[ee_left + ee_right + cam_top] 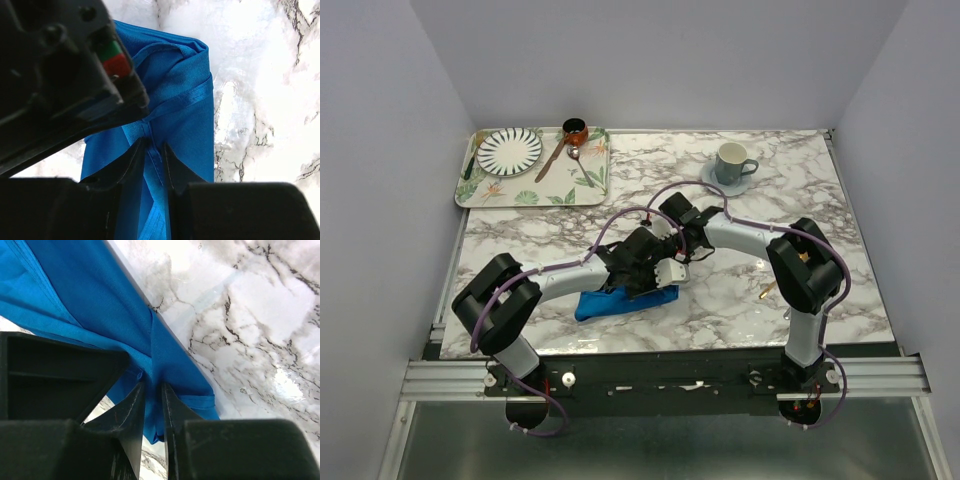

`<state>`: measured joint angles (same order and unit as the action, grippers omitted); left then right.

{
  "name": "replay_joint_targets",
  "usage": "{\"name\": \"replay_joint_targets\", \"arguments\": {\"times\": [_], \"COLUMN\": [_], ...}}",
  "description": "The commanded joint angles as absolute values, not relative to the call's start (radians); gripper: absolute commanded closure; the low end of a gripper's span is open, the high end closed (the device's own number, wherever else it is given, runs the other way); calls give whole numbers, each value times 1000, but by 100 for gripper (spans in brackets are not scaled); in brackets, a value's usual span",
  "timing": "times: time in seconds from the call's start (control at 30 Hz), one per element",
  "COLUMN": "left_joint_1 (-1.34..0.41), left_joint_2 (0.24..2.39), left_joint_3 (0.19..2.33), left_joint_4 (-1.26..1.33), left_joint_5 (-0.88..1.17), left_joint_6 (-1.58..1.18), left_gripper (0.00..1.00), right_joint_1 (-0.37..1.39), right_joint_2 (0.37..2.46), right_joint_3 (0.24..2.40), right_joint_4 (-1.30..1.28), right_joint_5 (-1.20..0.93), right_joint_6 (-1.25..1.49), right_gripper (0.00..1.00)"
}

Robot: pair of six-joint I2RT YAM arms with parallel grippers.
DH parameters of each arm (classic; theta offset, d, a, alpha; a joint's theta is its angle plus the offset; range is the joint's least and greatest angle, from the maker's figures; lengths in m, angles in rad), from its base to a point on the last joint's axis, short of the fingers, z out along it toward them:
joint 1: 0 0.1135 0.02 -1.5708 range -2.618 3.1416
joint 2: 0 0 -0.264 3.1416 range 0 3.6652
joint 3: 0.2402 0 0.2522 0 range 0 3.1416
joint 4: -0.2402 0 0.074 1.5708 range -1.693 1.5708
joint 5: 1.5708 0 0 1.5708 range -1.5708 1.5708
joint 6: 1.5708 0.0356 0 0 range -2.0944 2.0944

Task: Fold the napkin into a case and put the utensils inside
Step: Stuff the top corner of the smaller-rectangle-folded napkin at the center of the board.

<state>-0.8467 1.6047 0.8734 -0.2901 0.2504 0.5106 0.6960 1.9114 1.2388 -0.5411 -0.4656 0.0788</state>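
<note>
The blue napkin (620, 302) lies folded and bunched near the front edge of the marble table (840, 200), under both wrists. My left gripper (655, 282) is shut on a twisted fold of the napkin (185, 100), and the cloth fills the narrow gap between its fingers (155, 147). My right gripper (672, 262) sits right beside it. Its jaws stand slightly apart around a hanging fold of the napkin (90, 295), with cloth between the fingertips (153, 387). A gold utensil (767, 291) lies on the table by the right arm's elbow, partly hidden by the arm.
A leaf-patterned tray (480, 190) at the back left carries a striped plate (509, 150), a copper pot (575, 130) and a silver spoon (552, 158). A green cup on a saucer (732, 163) stands at the back right. Purple cables loop over both arms.
</note>
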Motion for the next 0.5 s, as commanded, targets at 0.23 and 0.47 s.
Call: {"name": "replay_joint_targets", "arguments": {"times": [0.23, 0.47], "left_joint_1": [-853, -853], "left_joint_2": [1632, 1640], "left_joint_3": [888, 893], "left_joint_4": [-334, -337], "left_joint_5": [236, 236], "left_joint_6": [532, 532], "left_gripper": [73, 73], "right_joint_1": [681, 680], "right_joint_2": [1925, 1937], "right_joint_3": [1290, 1290], "right_joint_4": [-581, -587], "right_joint_5": [-489, -497], "right_joint_6": [84, 81], "right_gripper": [69, 68]}}
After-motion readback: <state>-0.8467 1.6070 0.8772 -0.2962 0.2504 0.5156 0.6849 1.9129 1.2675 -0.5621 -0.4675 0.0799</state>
